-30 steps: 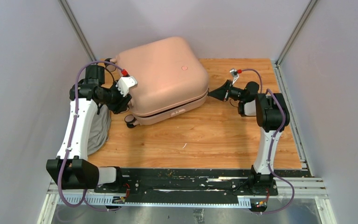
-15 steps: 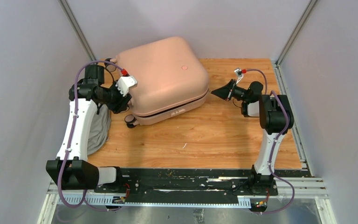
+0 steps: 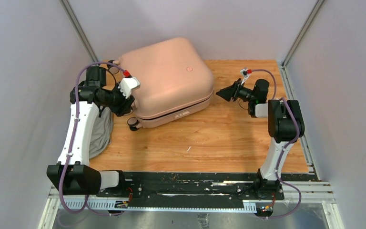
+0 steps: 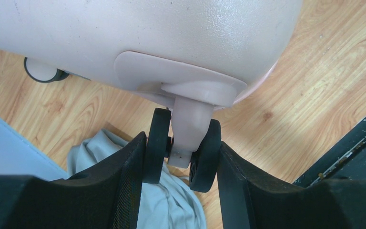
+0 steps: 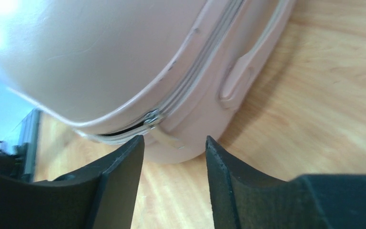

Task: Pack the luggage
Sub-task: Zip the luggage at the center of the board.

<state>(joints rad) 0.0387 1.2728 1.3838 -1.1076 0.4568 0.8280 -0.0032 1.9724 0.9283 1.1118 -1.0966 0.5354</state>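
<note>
the pale pink luggage [image 3: 164,78] lies closed on the wooden table [image 3: 209,138], toward its back left. the left gripper [image 4: 181,148] clamps a wheel [image 4: 205,157] on its left side; the right gripper [image 5: 174,140] stands open just beside its zipped right corner.

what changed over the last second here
The right gripper, which was shut at the right corner of the luggage, drew back to the right and opened; it holds nothing. The left gripper stayed clamped on the corner wheel, and the luggage did not shift and is still closed.
</note>
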